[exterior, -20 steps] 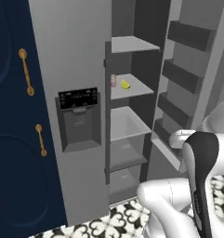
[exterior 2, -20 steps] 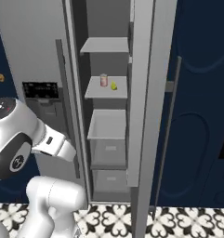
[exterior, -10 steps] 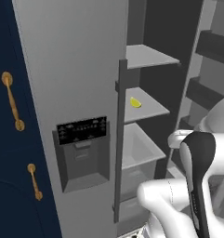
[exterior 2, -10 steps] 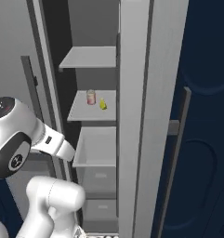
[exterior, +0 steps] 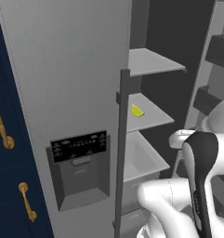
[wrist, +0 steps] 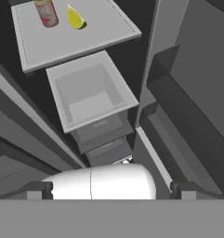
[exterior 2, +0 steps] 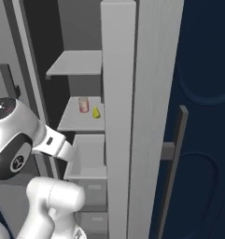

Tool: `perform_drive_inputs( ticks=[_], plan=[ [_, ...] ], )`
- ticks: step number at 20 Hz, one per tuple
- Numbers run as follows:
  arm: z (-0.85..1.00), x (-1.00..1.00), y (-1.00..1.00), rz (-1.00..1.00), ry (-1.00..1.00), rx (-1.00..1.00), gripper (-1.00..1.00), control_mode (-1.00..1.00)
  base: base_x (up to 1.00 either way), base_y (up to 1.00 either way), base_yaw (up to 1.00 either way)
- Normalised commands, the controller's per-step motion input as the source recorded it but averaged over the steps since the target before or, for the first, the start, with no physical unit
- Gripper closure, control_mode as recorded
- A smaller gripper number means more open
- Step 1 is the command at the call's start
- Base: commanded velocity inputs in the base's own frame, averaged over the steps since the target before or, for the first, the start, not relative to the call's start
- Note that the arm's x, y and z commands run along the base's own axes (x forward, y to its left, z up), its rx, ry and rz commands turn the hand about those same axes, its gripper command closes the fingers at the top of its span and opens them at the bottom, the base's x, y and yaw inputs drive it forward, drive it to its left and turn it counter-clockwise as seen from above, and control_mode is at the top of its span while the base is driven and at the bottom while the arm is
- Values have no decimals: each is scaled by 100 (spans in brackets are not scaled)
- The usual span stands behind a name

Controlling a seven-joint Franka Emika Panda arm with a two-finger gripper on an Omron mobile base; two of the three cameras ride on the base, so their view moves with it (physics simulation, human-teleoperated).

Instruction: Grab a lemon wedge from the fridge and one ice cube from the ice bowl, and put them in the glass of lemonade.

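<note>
Flat, even rendered light is being cast across all three views, with no glare and no clear source. The fridge interior behind its shelves is being left in deep shadow. Edges are being rendered slightly soft throughout, and no lens distortion is being shown at the borders.

One fridge stands open, with two shelves inside and one open-topped drawer below them. One lemon wedge and one small can sit side by side on the lower shelf. One dispenser panel is set in the closed fridge door, and two gold handles show on the navy cabinet beside it.
</note>
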Motion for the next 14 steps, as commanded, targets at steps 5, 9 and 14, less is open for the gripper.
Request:
perform_drive_inputs(
  ticks=[5, 9, 14],
  plan=[
    [0, 0, 0, 0, 0, 0, -100, 100, 55, 0, 0],
    [0, 11, -2, 2, 0, -1, -100, -100, 0, 0, 0],
    [0, 76, -7, 8, 8, 0, -100, -100, 0, 0, 0]
  ],
)
